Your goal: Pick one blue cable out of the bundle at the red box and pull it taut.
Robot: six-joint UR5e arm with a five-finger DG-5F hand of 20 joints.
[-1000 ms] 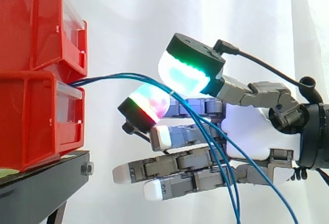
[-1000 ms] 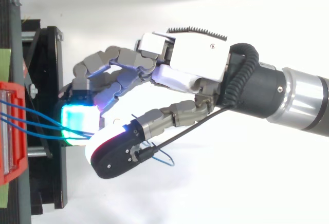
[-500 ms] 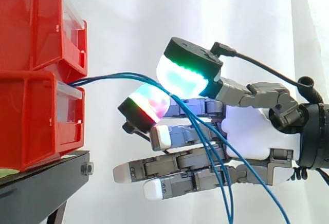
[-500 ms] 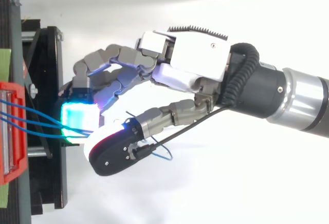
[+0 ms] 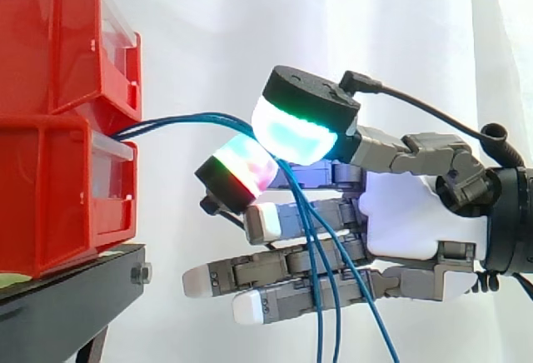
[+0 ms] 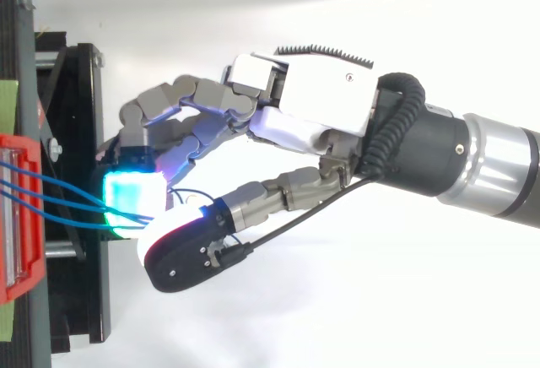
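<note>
Three thin blue cables (image 5: 191,119) leave the gap between the two stacked red bins (image 5: 50,196), arc to the right and then hang down in front of my hand (image 5: 416,213). The thumb pad (image 5: 296,130), glowing green and cyan, presses down toward a raised finger pad (image 5: 241,167) glowing red and green. The cables run between these two pads, so the bundle is pinched there. The other fingers lie straight below. From above, the cables (image 6: 59,199) cross from the red bin (image 6: 13,216) to the cyan pad, and my hand (image 6: 312,98) reaches in from the right.
The bins rest on a black stand (image 5: 67,296), whose edge lies just left of my fingertips in the top view (image 6: 80,132). A white curtain (image 5: 208,30) hangs behind. Open room lies to the right of the stand, around the arm.
The thumb pad has come down and a little left onto the cables. The hanging cable ends have swung left, from the lower right toward the middle. The arm has barely moved.
</note>
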